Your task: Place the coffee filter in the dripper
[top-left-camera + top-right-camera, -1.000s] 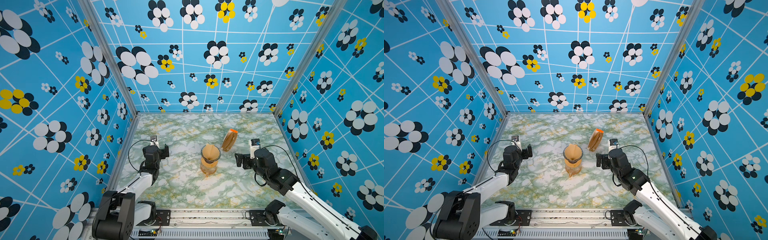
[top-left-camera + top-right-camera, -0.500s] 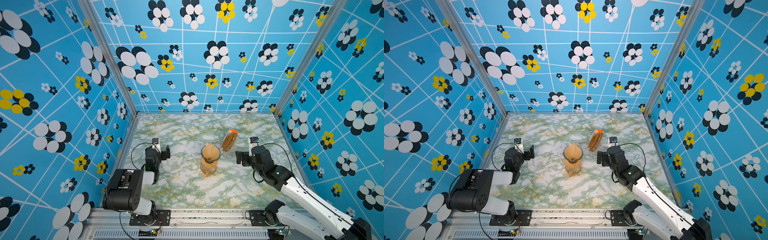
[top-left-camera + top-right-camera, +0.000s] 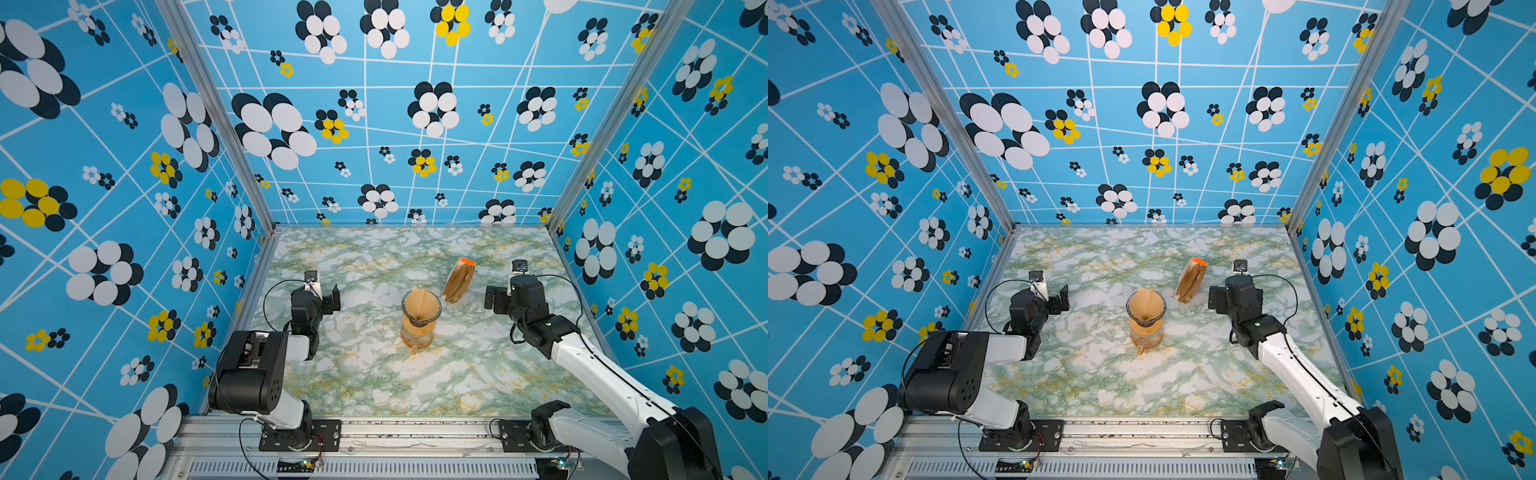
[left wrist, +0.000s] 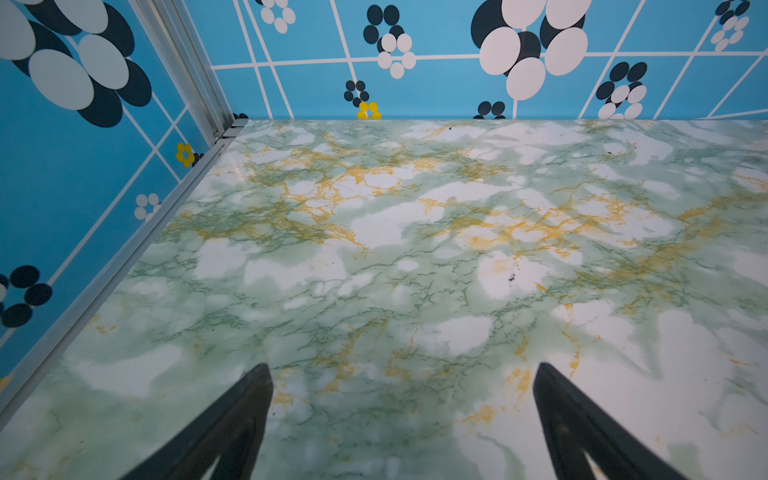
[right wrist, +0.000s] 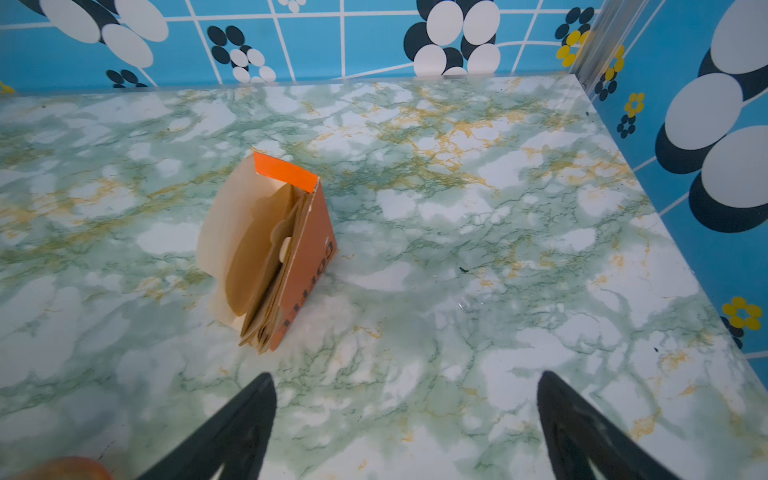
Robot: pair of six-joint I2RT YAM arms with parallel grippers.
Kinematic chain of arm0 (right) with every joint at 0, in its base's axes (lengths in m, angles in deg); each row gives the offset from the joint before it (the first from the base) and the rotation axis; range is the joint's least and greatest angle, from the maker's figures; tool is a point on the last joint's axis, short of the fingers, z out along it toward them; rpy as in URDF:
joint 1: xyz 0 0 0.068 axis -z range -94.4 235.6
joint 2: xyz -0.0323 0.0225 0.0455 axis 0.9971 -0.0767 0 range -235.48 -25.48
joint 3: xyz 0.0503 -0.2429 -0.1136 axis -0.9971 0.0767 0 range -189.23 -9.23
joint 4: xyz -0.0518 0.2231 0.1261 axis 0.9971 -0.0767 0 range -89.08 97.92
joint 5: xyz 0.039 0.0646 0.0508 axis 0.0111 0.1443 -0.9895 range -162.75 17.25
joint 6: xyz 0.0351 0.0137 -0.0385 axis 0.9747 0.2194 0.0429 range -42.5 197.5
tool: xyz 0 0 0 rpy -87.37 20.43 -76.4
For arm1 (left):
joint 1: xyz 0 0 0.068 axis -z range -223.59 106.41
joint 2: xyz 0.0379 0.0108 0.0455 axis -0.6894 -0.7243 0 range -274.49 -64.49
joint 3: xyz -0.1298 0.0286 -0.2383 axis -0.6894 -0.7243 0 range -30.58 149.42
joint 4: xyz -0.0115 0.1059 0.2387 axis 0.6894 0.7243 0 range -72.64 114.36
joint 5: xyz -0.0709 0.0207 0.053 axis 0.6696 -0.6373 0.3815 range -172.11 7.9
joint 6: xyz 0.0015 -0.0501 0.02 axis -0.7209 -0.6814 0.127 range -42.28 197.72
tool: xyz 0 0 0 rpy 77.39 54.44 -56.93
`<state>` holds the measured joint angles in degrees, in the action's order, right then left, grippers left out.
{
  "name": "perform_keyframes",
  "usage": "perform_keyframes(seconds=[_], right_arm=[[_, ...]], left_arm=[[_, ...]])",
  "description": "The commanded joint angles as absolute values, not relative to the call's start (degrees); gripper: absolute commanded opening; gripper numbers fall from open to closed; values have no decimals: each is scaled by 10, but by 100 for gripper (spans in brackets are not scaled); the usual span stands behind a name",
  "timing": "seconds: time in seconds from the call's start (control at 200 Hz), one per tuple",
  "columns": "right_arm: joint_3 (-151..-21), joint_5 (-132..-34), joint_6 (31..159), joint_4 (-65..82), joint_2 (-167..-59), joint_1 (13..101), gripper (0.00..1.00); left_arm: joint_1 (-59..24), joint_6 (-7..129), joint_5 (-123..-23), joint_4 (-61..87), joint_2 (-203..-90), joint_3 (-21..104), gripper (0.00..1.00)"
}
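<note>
Both hands are empty, operator. Your left gripper [image 3: 329, 297] hangs low over the marble table [image 3: 374, 382] with its jaws spread wide. In the left wrist view there is only bare marble past the two dark fingers [image 4: 249, 399].

Your right gripper [image 3: 493, 297] is spread just as wide. Its wrist view shows open tabletop between its fingers [image 5: 253, 407].

Now look between the two grippers. The dripper [image 3: 420, 323] sits roughly level with them and well apart from both. It rests on top of the amber carafe [image 3: 417, 337].

The coffee filter [image 3: 420, 304] is already inside the dripper. It's a tan paper cone opened up in the mouth, with its edge poking a little above the rim. Both top views agree, and neither gripper touches it.

A bit farther out is the stack of filters [image 5: 274, 257], ahead of your right gripper on the dripper's side. It stands on edge and leans slightly in the top views. It has an orange flap on top and an orange card cover with dark lettering. It is near your right fingertips but clear of them.
</note>
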<state>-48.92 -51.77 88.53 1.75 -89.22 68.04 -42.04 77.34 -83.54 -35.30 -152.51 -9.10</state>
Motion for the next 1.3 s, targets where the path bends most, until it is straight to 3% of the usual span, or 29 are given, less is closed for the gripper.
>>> perform_keyframes(seconds=[0.0,0.35,0.975,1.295], right_arm=[[-495,-493,840,91,-914,704,99],[-431,-418,772,302,-1025,737,99],[-401,-430,764,399,-1083,745,99],[-352,-534,793,504,-1107,815,99]], left_arm=[[-424,775,-830,-341,-1530,-84,99],[-424,775,-831,-341,-1529,-84,99],[-423,774,-831,-341,-1530,-84,99],[-424,774,-831,-341,-1529,-84,99]])
